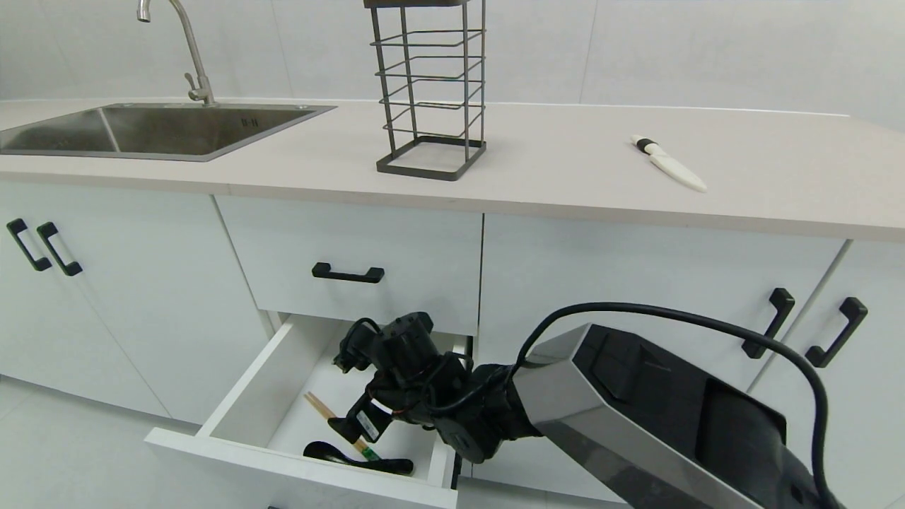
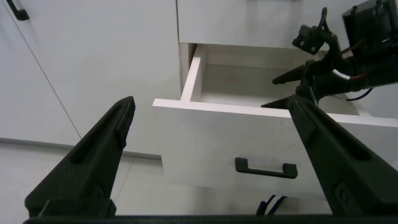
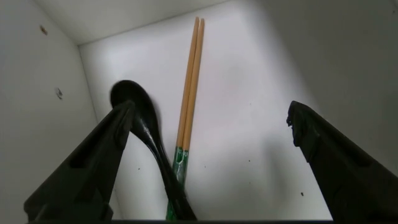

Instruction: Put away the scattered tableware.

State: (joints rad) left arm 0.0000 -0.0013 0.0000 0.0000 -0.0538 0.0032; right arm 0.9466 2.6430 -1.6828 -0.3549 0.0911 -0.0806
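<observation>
Down in the open drawer (image 1: 233,385) we see the right tool (image 1: 350,392), its two fingers spread apart with nothing between them. From its own wrist camera the right tool (image 3: 209,112) hangs over the white floor of the drawer (image 3: 261,87). Beneath it lie a pair of wooden chopsticks (image 3: 189,93) with green ends and a black spoon (image 3: 140,118). The chopsticks lie side by side in the gap between the fingers. The spoon lies just beside them, nearer one finger and close to the drawer's side wall. Its handle meets the chopsticks' green ends, though we cannot tell whether it lies over them or merely touches. In the head view the chopsticks (image 1: 332,413) and spoon (image 1: 353,458) lie below the right tool, towards the drawer's front panel.

The left tool (image 2: 210,102) is outside the drawer, facing its front panel (image 2: 249,143); its fingers too stand wide apart and hold nothing. Beyond it, over the drawer rim, the right tool (image 2: 311,62) shows.

Well above both tools, on the bench (image 1: 565,177), a white knife (image 1: 668,164) with a black band lies flat. A dark wire rack (image 1: 431,85) stands upright there too, well apart from the knife. A sink (image 1: 162,127) with a tap (image 1: 187,49) is set in farther to the left.
</observation>
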